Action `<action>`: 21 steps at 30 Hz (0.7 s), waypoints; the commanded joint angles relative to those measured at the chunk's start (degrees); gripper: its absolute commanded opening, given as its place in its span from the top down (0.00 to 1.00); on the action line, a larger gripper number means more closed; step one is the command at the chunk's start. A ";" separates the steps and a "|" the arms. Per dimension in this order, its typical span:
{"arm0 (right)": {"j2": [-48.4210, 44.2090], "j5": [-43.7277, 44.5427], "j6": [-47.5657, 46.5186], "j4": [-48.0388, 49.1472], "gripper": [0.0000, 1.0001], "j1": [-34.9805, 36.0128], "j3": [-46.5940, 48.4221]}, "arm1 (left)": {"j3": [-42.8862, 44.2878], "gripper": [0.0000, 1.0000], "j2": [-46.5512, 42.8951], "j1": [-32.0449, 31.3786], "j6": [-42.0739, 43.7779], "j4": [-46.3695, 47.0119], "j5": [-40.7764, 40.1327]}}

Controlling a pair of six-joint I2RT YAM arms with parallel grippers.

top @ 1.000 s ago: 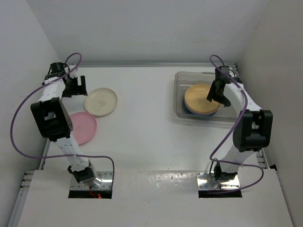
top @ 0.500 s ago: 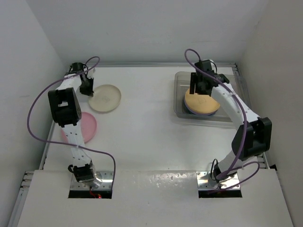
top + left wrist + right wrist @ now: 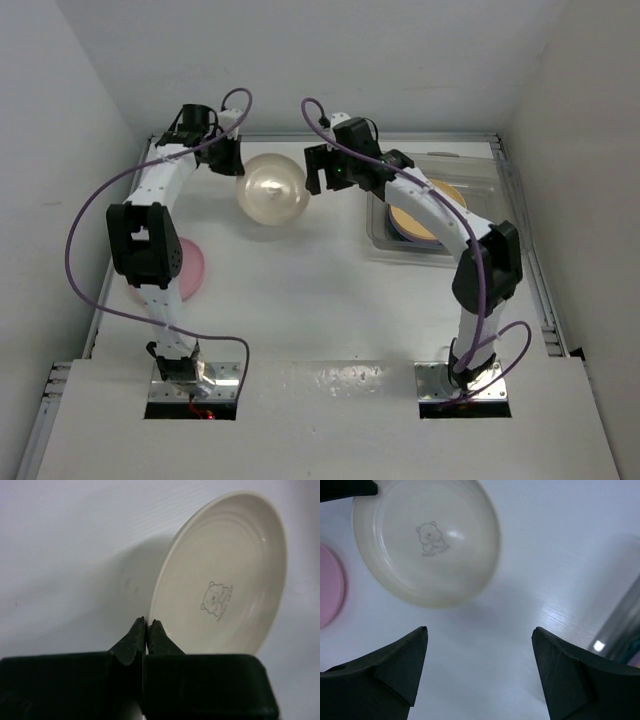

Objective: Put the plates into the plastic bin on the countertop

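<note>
My left gripper (image 3: 232, 160) (image 3: 147, 625) is shut on the rim of the cream plate (image 3: 273, 188) (image 3: 225, 575), holding it tilted above the countertop (image 3: 300, 280) at the back centre. My right gripper (image 3: 322, 180) (image 3: 480, 632) hangs open just right of that plate (image 3: 427, 540), with nothing between its fingers. The plastic bin (image 3: 480, 170) stands at the back right with a yellow-orange plate (image 3: 440, 212) on top of a stack in it. A pink plate (image 3: 188, 268) (image 3: 330, 592) lies flat at the left, partly behind my left arm.
White walls close in the countertop at the back and both sides. The bin's clear edge (image 3: 625, 625) shows at the right of the right wrist view. Purple cables loop over both arms.
My left gripper has shut on the cream plate's rim, lifted it and carried it right. My right arm has swung left out of the bin toward the plate, its jaws opening wider.
</note>
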 commanded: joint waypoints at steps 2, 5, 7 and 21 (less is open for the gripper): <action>6.75 -4.02 5.12 3.71 0.16 -0.05 5.52 | 0.99 1.00 -9.96 -4.40 -1.80 1.02 3.74; 9.31 -4.37 6.01 4.41 0.18 -1.11 6.84 | 0.99 1.00 -10.76 -5.98 -1.80 -0.03 5.58; 10.10 -2.98 6.88 3.80 0.22 -1.28 6.76 | 0.99 1.00 -11.37 -6.51 -1.80 -0.64 5.59; 5.27 -1.21 14.62 11.62 1.00 -3.57 -3.61 | -0.68 1.00 -12.96 -7.56 -1.27 -1.70 5.76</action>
